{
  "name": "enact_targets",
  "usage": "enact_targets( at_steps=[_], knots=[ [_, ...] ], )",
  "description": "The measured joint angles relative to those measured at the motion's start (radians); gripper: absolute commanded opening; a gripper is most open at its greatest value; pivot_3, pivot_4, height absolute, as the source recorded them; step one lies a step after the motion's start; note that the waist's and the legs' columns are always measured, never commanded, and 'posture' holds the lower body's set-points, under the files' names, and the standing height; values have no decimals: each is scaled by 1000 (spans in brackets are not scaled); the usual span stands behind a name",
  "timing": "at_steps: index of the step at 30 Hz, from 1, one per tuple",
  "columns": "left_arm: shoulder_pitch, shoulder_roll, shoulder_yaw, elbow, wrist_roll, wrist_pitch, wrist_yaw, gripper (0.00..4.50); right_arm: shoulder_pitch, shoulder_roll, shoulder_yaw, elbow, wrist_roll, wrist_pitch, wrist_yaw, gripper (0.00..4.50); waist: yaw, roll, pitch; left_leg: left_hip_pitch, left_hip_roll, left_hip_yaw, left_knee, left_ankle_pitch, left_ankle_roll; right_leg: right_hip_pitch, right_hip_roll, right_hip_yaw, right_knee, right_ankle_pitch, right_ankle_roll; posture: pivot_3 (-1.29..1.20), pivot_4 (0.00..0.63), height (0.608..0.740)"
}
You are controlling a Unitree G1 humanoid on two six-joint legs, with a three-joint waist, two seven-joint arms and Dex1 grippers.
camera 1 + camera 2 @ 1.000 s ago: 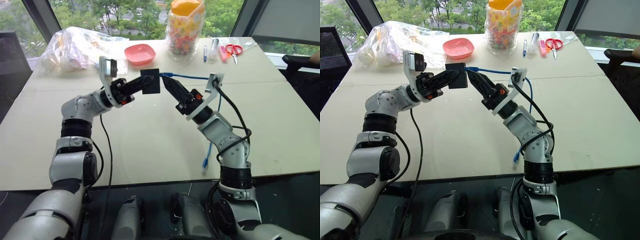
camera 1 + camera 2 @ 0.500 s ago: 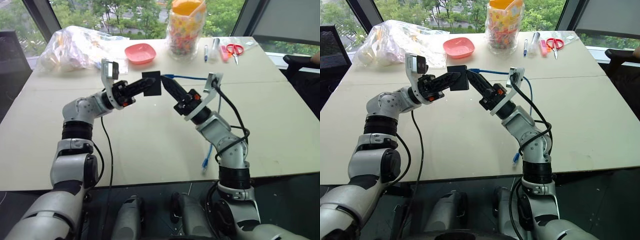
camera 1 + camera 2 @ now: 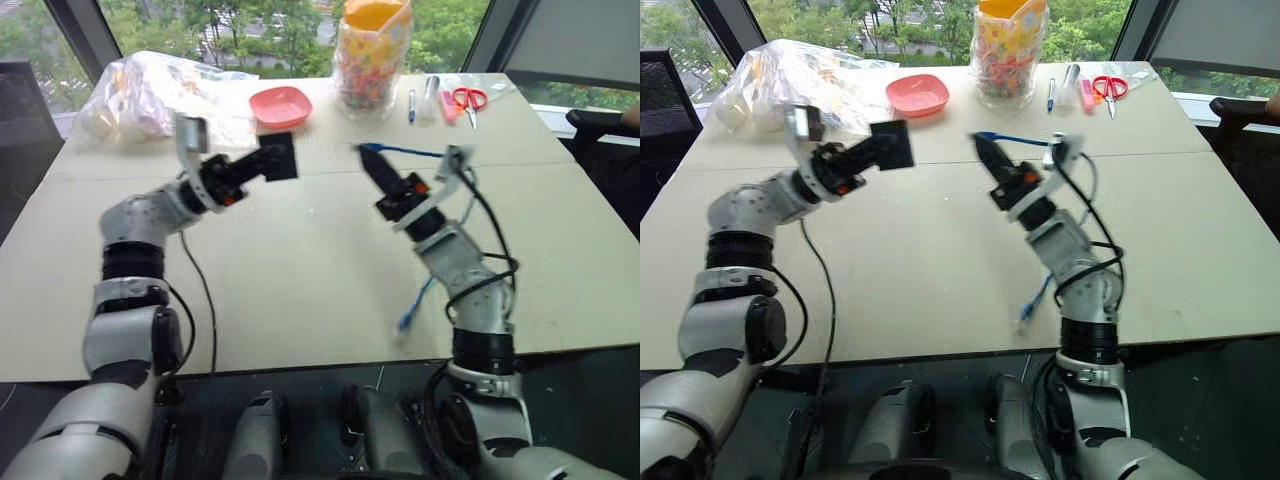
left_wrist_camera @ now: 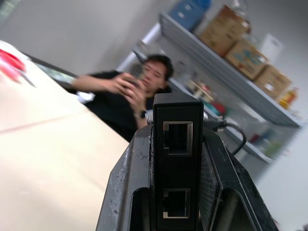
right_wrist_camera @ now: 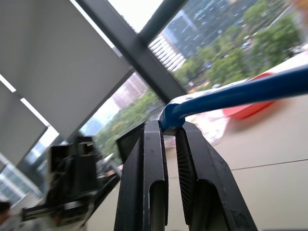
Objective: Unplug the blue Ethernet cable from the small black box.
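Note:
The small black box hangs in the air over the table, with my left gripper shut on it. In the left wrist view the box stands between the fingers with two empty ports facing out. My right gripper is shut on one end of the blue Ethernet cable, a hand's width to the right of the box and apart from it. From there the cable runs back over the wrist and hangs down to its other plug near the table's front edge. The right wrist view shows the cable pinched at the fingertips.
At the back of the table stand a pink bowl, a jar of colourful pieces and a clear plastic bag. Pens and red scissors lie at the back right. A person sits beyond the table.
The cable's end has come out of the box. My left gripper has swung left with the box, and my right gripper has swung right with the cable, opening a gap.

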Motion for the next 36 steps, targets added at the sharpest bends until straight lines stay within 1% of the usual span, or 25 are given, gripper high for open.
enact_targets(
  at_steps=[2, 4, 7, 10, 11, 15, 16, 17, 18, 20, 21, 23, 24, 27, 29, 32, 34, 35, 36],
  knots=[
    [1, -12, 7, -4, 1, -18, 21, 511, -7, -8, -7, 21, -11, -6, 0, 39, 2, 0, 0, 0, 0, 0, 0, 0, 0, 0, 0, 0, 0, 0, 0, 0, 150, 740],
    [15, -51, -17, -35, 30, -71, 61, 511, -30, -16, 13, 68, -43, -5, -2, 39, 3, 0, 0, 0, 0, 0, 0, 0, 0, 1, 0, 0, 0, 1, 1, 0, 150, 740],
    [69, -123, -111, -87, 137, -221, 163, 511, -105, -69, 46, 223, -154, -7, -33, 39, 2, 0, 0, 0, -1, 1, 0, 0, 0, 1, -1, 0, -1, 1, 0, 0, 150, 740],
    [98, -157, -156, -94, 227, -356, 254, 511, -163, -119, 49, 390, -246, -29, -51, 39, 2, 0, 0, -2, -1, 2, 0, 0, 0, 0, -1, 0, -1, 2, 3, 0, 150, 740],
    [105, -172, -165, -100, 259, -414, 289, 511, -192, -140, 55, 474, -283, -44, -46, 39, 1, 0, 0, -2, -1, 2, 0, 0, 0, 0, 0, 0, -1, 3, 3, 0, 150, 740],
    [124, -253, -195, -125, 321, -558, 402, 511, -270, -199, 96, 764, -424, -180, 45, 1656, 2, 0, 0, -3, -4, 4, 0, 0, 1, -1, 0, 0, -1, 3, 4, 0, 150, 740],
    [131, -268, -201, -124, 332, -580, 421, 511, -282, -205, 103, 813, -452, -214, 68, 2155, 1, 0, 0, -3, -4, 4, 0, 0, 2, -1, 0, 0, -1, 3, 4, 0, 150, 740],
    [139, -277, -203, -120, 340, -601, 433, 511, -290, -208, 111, 848, -474, -241, 85, 2804, -1, 0, 0, -3, -4, 4, 0, 0, 2, -1, 0, 0, -1, 3, 4, 0, 150, 740],
    [140, -283, -204, -107, 352, -622, 448, 511, -296, -210, 112, 875, -493, -260, 99, 3333, -3, 0, 0, -3, -4, 4, 0, -1, 2, -1, 0, 0, 0, 3, 4, 0, 150, 740],
    [138, -291, -213, -81, 379, -678, 477, 511, -298, -218, 119, 895, -514, -263, 127, 4389, -3, 0, 0, -3, -4, 4, 0, 0, 2, -2, 0, 0, 0, 3, 4, 0, 150, 740],
    [137, -296, -220, -67, 394, -704, 490, 511, -294, -220, 124, 886, -522, -252, 140, 4457, -2, 0, 0, -2, -4, 4, 0, 0, 2, -2, 1, 0, 1, 3, 4, 0, 150, 740],
    [128, -313, -241, -20, 430, -767, 513, 511, -242, -226, 166, 773, -547, -220, 165, 4457, 1, 0, 0, -2, -3, 4, 0, 0, 2, -1, 0, 0, 1, 3, 5, 0, 150, 740],
    [114, -327, -251, 33, 454, -814, 529, 511, -178, -229, 205, 645, -569, -199, 172, 4457, 6, 0, 0, -3, -3, 3, 0, -1, 2, -1, 0, -1, 0, 3, 5, 0, 150, 740],
    [73, -357, -278, 180, 508, -929, 562, 511, -19, -201, 289, 361, -588, -121, 159, 4457, 7, 0, 0, -4, -3, 2, 1, -1, 2, -2, -1, -1, 0, 3, 5, 0, 150, 740],
    [49, -380, -282, 268, 531, -992, 581, 511, 52, -175, 308, 234, -587, -75, 128, 4457, 7, 0, 0, -6, -2, 1, 2, -1, 2, -3, -1, -1, -1, 4, 7, 0, 150, 740],
    [21, -404, -290, 375, 563, -1064, 609, 511, 81, -166, 305, 108, -586, -38, 91, 4457, 3, 0, 0, -7, -2, 1, 4, -1, 2, -3, -2, -1, -2, 5, 7, 0, 150, 740],
    [6, -412, -291, 433, 587, -1102, 645, 1560, 89, -158, 285, 45, -580, -30, 65, 4500, 3, 0, 0, -7, -1, 0, 4, -1, 2, -3, -2, -1, -2, 5, 7, 0, 150, 740],
    [-2, -415, -291, 466, 596, -1115, 665, 1903, 95, -150, 269, 17, -574, -27, 51, 4500, 4, 0, 0, -7, -1, 0, 4, -1, 2, -3, -1, -1, -2, 5, 7, 0, 150, 740],
    [-6, -417, -291, 488, 602, -1119, 673, 2358, 97, -147, 259, 2, -569, -24, 41, 4500, 4, 0, 0, -7, -1, 0, 4, -1, 2, -3, -1, -1, -2, 5, 7, 0, 150, 740]
  ],
)
